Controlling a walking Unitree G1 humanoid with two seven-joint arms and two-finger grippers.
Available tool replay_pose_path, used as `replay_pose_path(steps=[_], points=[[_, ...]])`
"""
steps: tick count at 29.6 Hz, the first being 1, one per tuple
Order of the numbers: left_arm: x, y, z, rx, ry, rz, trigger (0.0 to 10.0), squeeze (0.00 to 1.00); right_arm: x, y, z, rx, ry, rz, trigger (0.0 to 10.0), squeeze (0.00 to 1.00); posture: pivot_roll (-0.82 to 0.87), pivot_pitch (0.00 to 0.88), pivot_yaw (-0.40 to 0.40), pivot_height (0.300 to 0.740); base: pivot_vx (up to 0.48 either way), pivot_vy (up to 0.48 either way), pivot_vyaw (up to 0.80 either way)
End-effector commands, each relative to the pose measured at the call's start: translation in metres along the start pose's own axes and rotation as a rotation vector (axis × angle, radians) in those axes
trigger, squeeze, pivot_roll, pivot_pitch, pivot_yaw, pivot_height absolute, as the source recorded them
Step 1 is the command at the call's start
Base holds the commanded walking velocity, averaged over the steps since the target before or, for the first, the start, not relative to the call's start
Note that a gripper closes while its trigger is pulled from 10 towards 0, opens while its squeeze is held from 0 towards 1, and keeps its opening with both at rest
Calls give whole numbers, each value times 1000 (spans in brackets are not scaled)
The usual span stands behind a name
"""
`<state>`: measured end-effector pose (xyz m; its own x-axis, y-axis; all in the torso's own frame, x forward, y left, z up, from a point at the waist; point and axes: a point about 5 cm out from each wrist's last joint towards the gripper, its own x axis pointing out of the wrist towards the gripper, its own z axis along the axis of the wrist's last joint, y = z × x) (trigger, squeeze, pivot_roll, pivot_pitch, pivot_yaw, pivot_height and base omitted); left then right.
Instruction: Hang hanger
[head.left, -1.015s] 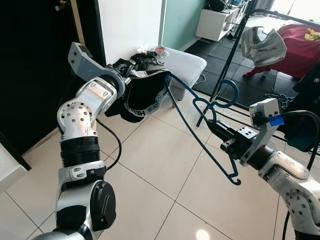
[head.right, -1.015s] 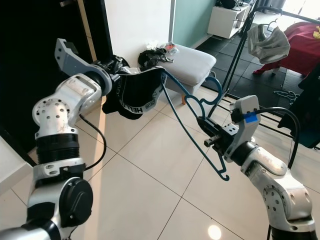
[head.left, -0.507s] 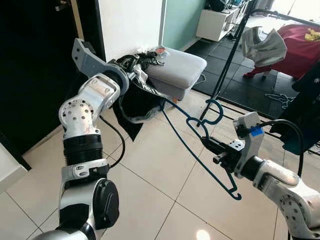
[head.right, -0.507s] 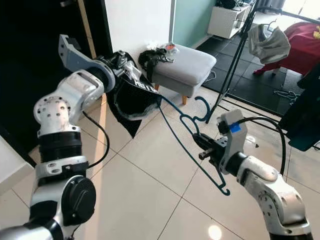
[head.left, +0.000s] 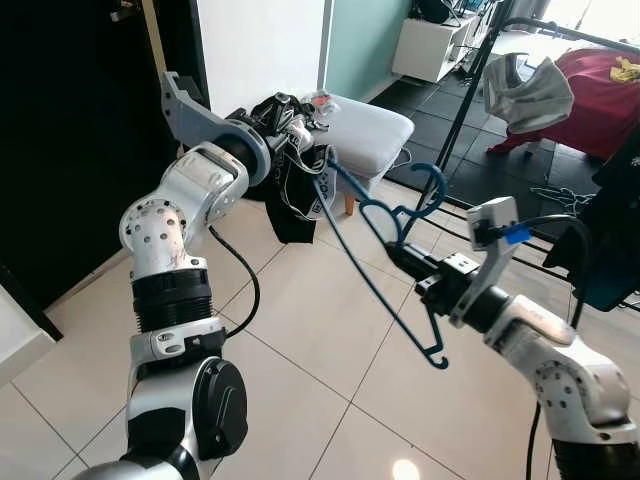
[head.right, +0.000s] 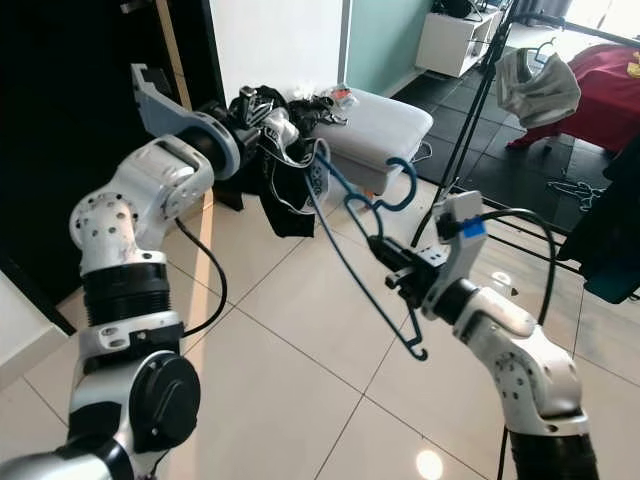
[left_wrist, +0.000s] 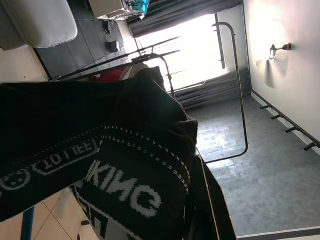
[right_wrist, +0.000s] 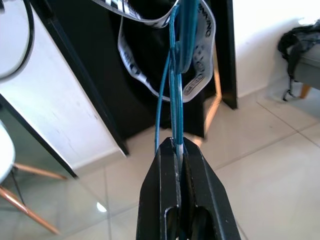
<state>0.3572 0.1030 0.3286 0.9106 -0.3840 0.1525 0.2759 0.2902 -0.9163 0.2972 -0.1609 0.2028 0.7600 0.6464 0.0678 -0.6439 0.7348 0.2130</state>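
Note:
A blue wire hanger (head.left: 372, 262) is held slanted in the air, hook (head.left: 426, 190) up, between my two arms. My right gripper (head.left: 407, 263) is shut on the wire just under the hook; in the right wrist view the black fingers (right_wrist: 165, 200) pinch the blue hanger wire (right_wrist: 176, 125). A black garment (head.left: 296, 188) with white-lettered trim hangs bunched over the hanger's far end. My left gripper (head.left: 287, 128) is raised there, shut on the top of the cloth. In the left wrist view the garment (left_wrist: 125, 185) covers the fingers.
A grey ottoman (head.left: 372, 128) with dark clutter on it stands just behind the garment. A black clothes rack (head.left: 470, 95) with a grey garment (head.left: 527, 92) stands at the back right, before a red bed cover (head.left: 595, 85). A dark doorway is at the left. Tiled floor lies below.
The garment was spread wide and now hangs narrow and bunched at the hanger's end. My left gripper moved right toward the hanger. My right gripper shifted the hanger slightly left and up.

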Motion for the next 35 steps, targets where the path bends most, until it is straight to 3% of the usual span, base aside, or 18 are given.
replay_pose_path(steps=[1,15,16,18,20,21,24,35], points=[[0,-1,-6,-9,15,-21,10000,0,6,-2,2,11,-34,2,10000,0,5,97,-39,740,0,0,0],[-2,-9,1,-37,-18,-75,10000,0,15,-8,-9,93,-36,-77,10000,0,11,95,-42,740,0,0,0],[-3,-10,1,-38,-5,-101,10000,0,16,-8,-5,149,-104,-76,10000,0,13,90,-41,740,0,0,0],[-3,-10,1,-38,-5,-101,10000,0,16,-8,-5,149,-104,-76,10000,0,13,90,-41,740,0,0,0],[-10,-7,-3,-24,30,-155,10000,0,16,-7,15,286,-317,-22,10000,0,24,85,-41,740,0,0,0],[-10,-7,-3,-24,30,-155,10000,0,16,-7,15,286,-317,-22,10000,0,24,85,-41,740,0,0,0],[-19,4,-9,-26,56,-200,10000,0,14,-8,36,383,-499,31,10000,0,31,80,-44,740,0,0,0],[-24,27,-24,16,97,-177,10000,0,13,-4,51,425,-593,104,10000,0,28,73,-42,740,0,0,0]])
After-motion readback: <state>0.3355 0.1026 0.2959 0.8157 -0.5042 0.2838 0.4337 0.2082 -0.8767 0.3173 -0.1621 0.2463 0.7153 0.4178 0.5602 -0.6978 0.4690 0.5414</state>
